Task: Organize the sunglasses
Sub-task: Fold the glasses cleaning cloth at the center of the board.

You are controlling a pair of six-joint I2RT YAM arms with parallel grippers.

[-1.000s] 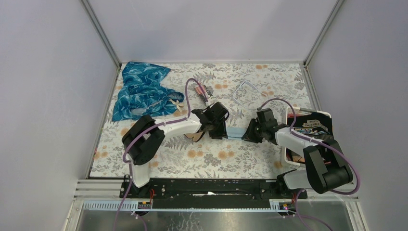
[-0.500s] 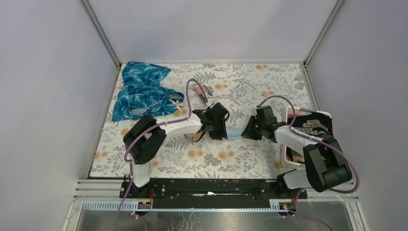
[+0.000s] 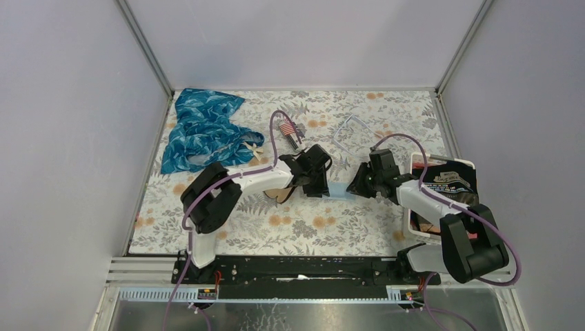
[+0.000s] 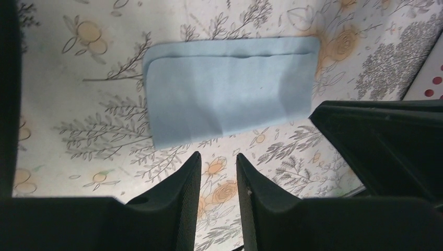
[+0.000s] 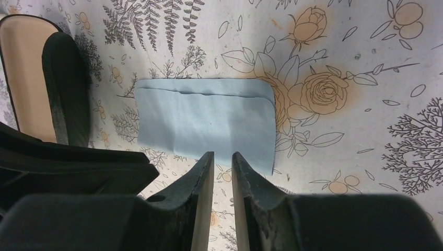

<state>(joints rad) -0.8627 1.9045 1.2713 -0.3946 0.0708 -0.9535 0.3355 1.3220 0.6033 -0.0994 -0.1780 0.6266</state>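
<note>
The brown-tinted sunglasses do not show in any view. A folded light blue cloth lies flat on the floral table between my two grippers; it also shows in the left wrist view and the right wrist view. My left gripper hovers just left of the cloth, jaws a little apart and empty. My right gripper hovers just right of it, jaws narrowly apart and empty. The open black glasses case with a tan lining lies under my left arm.
Clear-framed glasses lie at the back middle. A blue patterned fabric is bunched at the back left, with a small starfish and a striped item nearby. A white tray holding a black packet stands at the right edge.
The right gripper has shifted slightly toward the back and both grippers stay over the ends of the blue cloth. The cloth lies in the same place.
</note>
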